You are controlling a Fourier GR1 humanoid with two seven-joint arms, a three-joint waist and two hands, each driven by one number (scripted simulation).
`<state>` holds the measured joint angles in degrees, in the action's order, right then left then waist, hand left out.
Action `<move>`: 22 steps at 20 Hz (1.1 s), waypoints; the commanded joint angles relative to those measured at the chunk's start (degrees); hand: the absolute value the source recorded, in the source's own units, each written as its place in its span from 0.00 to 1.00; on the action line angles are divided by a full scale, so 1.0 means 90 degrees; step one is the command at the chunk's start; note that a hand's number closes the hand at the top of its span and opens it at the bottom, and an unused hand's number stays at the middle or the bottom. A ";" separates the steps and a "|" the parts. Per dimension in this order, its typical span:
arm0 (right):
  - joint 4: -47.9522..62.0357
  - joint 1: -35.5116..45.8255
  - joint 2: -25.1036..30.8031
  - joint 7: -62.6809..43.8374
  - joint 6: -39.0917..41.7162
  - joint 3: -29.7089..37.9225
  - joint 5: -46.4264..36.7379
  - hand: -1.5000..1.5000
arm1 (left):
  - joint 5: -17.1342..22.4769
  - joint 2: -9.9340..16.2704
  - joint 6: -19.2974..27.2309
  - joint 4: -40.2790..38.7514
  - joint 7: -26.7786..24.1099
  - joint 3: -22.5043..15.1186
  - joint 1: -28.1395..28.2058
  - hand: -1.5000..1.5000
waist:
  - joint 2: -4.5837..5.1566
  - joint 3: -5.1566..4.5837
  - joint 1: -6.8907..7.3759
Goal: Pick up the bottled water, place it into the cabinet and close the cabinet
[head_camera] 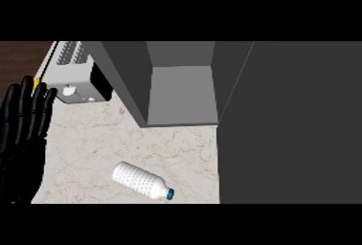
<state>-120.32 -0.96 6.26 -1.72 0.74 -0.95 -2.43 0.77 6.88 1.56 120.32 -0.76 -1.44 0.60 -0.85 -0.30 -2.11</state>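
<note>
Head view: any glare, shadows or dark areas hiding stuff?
Head view: no glare; light is flat and the bottle casts almost no shadow on the counter. The open cabinet is evenly grey inside; its dark door fills the right side. The left hand is black, with little detail.

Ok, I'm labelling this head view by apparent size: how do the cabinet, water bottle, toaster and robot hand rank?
1. Cabinet, by far the largest.
2. Left robot hand, though nearness to the camera inflates it.
3. Toaster, partly hidden behind the cabinet, so unsure.
4. Water bottle, smallest.
</note>
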 commanded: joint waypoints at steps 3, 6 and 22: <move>-0.0095 -0.0232 -0.0097 0.0100 0.0032 -0.0076 0.0085 0.00 | -0.2369 0.0926 -0.0738 -0.0071 -0.0702 -0.1755 0.0344 0.00 | 0.0016 0.0087 -0.0043; -0.0074 -0.0183 -0.0043 0.0015 0.0146 -0.0148 0.0149 0.00 | -0.3433 0.1820 -0.1305 -0.0254 -0.0616 -0.2384 0.0135 0.00 | -0.0056 0.0203 -0.0285; -0.1602 -0.1615 0.0022 -0.1141 0.0799 -0.0453 0.1870 0.00 | -0.8475 -0.0226 0.1615 -0.3764 0.1186 -0.6989 0.2404 0.00 | -0.0098 0.0027 0.0128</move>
<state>-129.85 -12.25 5.53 -10.07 7.22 -5.64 11.80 -65.84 9.98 8.60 95.40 6.11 -55.75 17.77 -1.79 0.09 -1.34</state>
